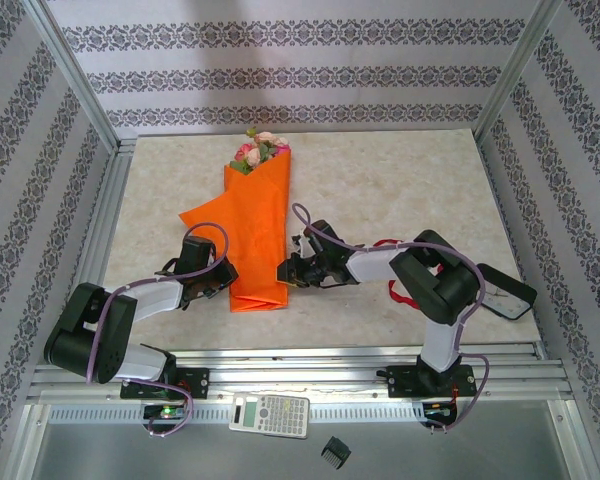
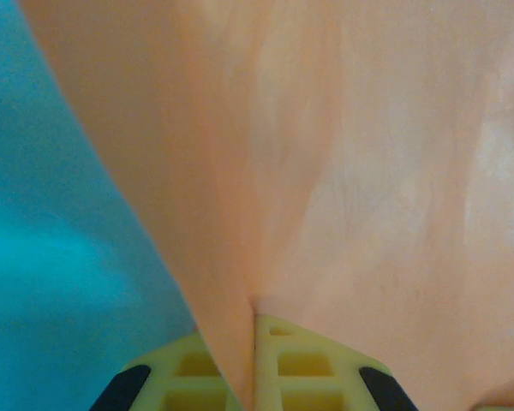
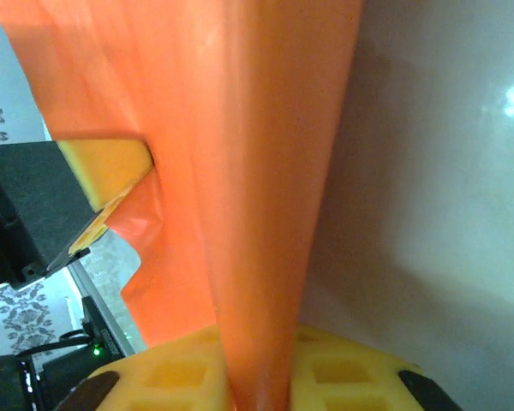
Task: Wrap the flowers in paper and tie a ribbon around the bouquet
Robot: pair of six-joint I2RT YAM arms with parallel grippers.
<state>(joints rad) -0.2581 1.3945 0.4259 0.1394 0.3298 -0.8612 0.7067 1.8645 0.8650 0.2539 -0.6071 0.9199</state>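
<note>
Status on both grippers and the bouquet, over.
Left gripper shut on paper. Right gripper closing on paper. Flowers wrapped. Ribbon loose by right arm, not tied.

Bright, even light falls from above, leaving only soft, small shadows under my arms on the table [image 1: 400,180]. At my left wrist the paper [image 2: 343,171] blurs, washed pale beside a cyan cast. At my right wrist, glare whitens the table to the right.

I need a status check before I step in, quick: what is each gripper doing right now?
The left gripper is closed, pinching the paper.
The right gripper is closing on the same paper.
</note>
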